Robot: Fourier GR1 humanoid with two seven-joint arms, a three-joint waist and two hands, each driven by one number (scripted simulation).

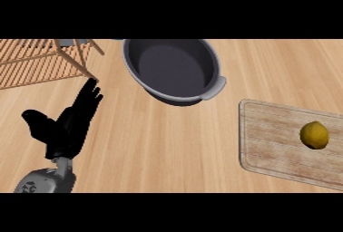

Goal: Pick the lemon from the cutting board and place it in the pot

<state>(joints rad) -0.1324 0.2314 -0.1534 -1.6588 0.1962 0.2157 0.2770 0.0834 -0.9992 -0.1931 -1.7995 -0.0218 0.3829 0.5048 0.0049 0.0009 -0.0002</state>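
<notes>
Resting at the frame's left, the left robot hand (pixel 68 130) is open and empty while the lemon (pixel 314 135) sits on the cutting board (pixel 268 145) at right, so pick-up seems unstarted; next: reach, grasp, carry to the pot (pixel 171 63), upper centre.

We see the cutting board (pixel 275 136) run off the right edge; the pot (pixel 171 68) and the wooden rack (pixel 74 62) are cut at the top.
</notes>
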